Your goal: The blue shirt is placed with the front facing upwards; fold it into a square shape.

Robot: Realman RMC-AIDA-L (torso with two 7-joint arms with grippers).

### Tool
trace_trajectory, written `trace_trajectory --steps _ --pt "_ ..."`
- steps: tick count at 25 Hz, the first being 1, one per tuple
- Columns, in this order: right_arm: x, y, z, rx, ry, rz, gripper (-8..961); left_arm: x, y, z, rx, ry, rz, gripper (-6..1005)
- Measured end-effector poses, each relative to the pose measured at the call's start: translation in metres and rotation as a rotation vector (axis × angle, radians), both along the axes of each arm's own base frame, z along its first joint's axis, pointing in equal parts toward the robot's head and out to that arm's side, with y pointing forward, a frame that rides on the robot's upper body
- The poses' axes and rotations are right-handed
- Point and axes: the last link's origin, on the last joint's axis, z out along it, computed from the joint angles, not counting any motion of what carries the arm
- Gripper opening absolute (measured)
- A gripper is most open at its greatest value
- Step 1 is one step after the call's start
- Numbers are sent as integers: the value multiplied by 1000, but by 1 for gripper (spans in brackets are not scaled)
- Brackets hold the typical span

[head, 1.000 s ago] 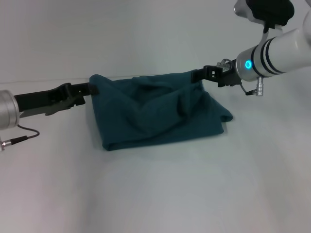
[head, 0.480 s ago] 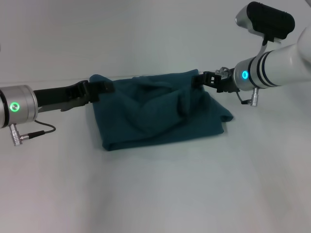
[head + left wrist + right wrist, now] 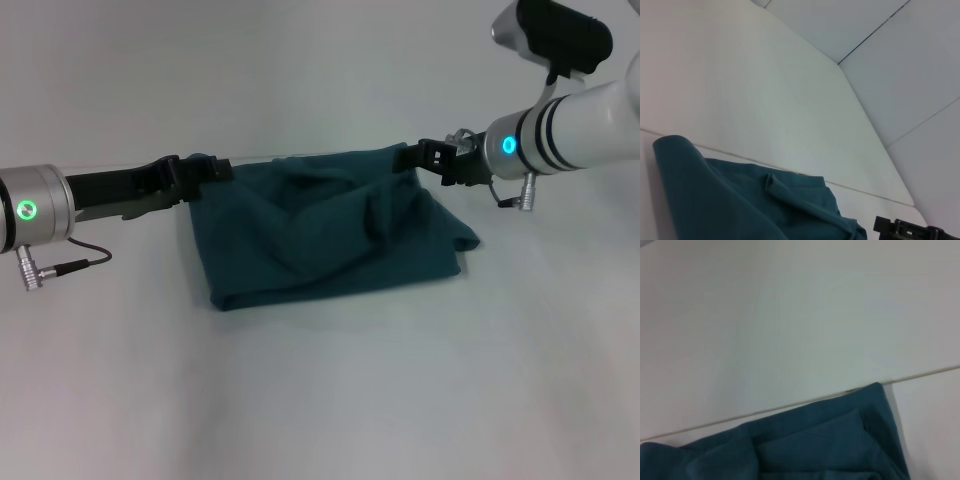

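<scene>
The blue shirt (image 3: pixel 320 240) lies folded into a rumpled, roughly rectangular bundle on the white table, its top layer creased and sagging in the middle. My left gripper (image 3: pixel 222 170) reaches in from the left and overlaps the shirt's far left corner. At the far right corner is my right gripper (image 3: pixel 410 156), just above the cloth. The left wrist view shows the shirt (image 3: pixel 740 200) with its raised corner, and the right gripper (image 3: pixel 910 231) farther off. A far edge and corner of the shirt (image 3: pixel 815 440) show in the right wrist view.
The white table (image 3: pixel 320 400) stretches out on all sides of the shirt. A seam in its top runs just behind the shirt, with more white table (image 3: pixel 300 60) beyond. A black cable (image 3: pixel 70 265) hangs from my left wrist.
My left gripper has moved right, from the shirt's left edge onto its far left corner. The right gripper has stayed at the far right corner. The shirt's shape is nearly unchanged.
</scene>
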Motion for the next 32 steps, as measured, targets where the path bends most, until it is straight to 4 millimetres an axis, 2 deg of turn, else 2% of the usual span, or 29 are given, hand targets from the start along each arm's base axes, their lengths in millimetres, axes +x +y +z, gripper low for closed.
trace_trajectory --steps 5,9,16,21,24,29,32 --pt "1 1 5 11 18 -11 832 0 0 1 3 0 -1 633" --pt "3 0 1 15 22 -19 830 5 4 0 14 5 -10 633" --pt "13 -6 -8 51 54 -57 827 20 10 -9 2 14 -46 633" --pt "20 -7 -6 94 82 -84 825 32 13 -16 -5 1 -82 633" --pt "26 -8 -4 111 82 -90 600 36 14 -20 -3 -7 -91 632" --pt "30 -10 -4 106 83 -93 353 41 16 -23 2 -14 -97 632" --pt "33 -11 -2 97 89 -101 322 40 16 -25 1 -15 -90 632"
